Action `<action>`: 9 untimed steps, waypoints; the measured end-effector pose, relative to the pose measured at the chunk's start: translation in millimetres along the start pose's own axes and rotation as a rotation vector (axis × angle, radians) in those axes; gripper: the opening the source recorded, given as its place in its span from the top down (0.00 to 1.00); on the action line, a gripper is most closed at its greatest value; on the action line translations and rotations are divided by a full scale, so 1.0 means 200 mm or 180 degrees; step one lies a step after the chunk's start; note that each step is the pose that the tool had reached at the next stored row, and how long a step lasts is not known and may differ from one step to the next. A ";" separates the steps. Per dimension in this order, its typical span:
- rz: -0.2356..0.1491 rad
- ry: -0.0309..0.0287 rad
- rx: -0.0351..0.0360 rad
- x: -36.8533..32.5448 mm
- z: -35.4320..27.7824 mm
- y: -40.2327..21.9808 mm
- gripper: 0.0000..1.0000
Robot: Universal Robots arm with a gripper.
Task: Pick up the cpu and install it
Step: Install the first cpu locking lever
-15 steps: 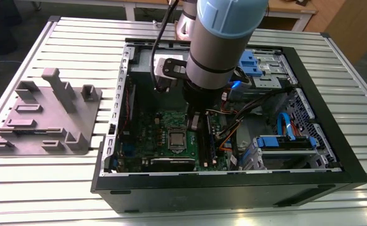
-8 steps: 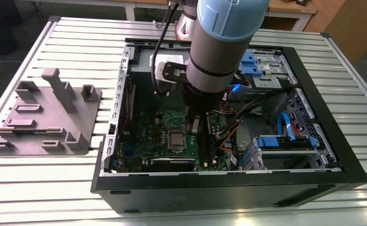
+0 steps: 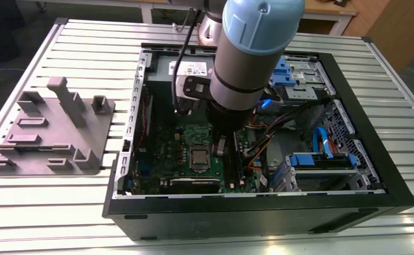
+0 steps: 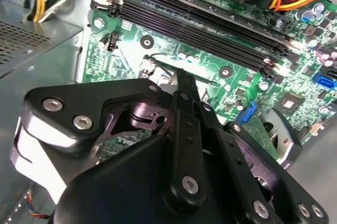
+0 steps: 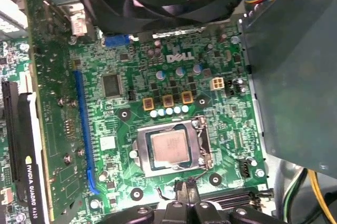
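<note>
- Hovering inside the open computer case [image 3: 260,210], over the green motherboard [image 5: 210,129]: the hand [image 4: 181,84], its black linkage looming large in the second wrist view.
- Narrow black fingers [image 4: 185,89] appearing close together; impossible to tell for sure whether closed or slightly open, and nothing visibly gripped.
- Lying flat in the socket [image 5: 171,147] on the motherboard, just beside the hand's tip in the first wrist view: the cpu [image 5: 168,146], silvery top facing up, metal socket frame surrounding it.
- Showing in the exterior view too: the cpu [image 3: 199,157], near the motherboard's middle, just beside the arm [image 3: 249,58] dropping into the case.
- Running along the motherboard beyond the hand in the second wrist view: long black memory slots [image 4: 200,29].
- Sitting outside the case, on the slatted tabletop [image 3: 51,212] toward the exterior view's left: a grey fixture plate [image 3: 51,133] with upright blocks.
</note>
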State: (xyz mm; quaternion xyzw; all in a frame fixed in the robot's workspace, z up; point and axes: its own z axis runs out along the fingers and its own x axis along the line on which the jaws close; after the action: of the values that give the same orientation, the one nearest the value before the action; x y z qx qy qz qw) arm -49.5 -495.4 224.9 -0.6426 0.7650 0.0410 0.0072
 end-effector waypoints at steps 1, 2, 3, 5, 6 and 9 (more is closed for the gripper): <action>-0.0007 0.0000 0.0000 0.006 0.002 -0.001 0.90; -0.0014 0.0001 -0.0001 0.012 0.003 -0.002 0.90; -0.0020 0.0001 -0.0001 0.018 0.005 -0.003 0.90; -0.0032 0.0002 -0.0002 0.030 0.008 -0.006 0.90; -0.0038 0.0002 -0.0002 0.036 0.009 -0.007 0.90; -0.0055 0.0003 -0.0004 0.052 0.017 -0.010 0.90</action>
State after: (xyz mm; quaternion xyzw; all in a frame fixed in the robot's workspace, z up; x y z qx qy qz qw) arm -49.5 -505.7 220.9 -0.6493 0.7594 0.0411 0.0068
